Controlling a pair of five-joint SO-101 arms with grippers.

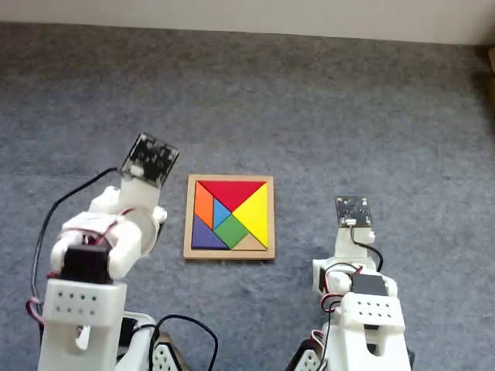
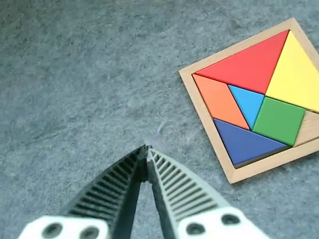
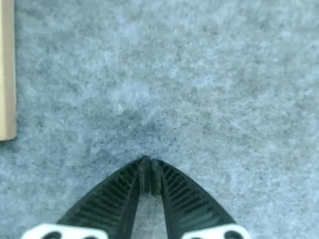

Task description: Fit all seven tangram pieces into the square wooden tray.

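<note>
Between the two arms on the desk (image 1: 325,116), the square wooden tray (image 1: 229,255) lies flat, squared to the desk's far edge. Its red triangle (image 1: 230,190) has its long side along the far rim, tip pointing toward the centre. The left end effector (image 2: 145,150) and right end effector (image 3: 149,160) are pressed together, empty.

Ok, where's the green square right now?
In the high view the green square sits in the wooden tray, low in its middle, flanked by the yellow triangle on its right and the dark blue triangle on its left.
</note>
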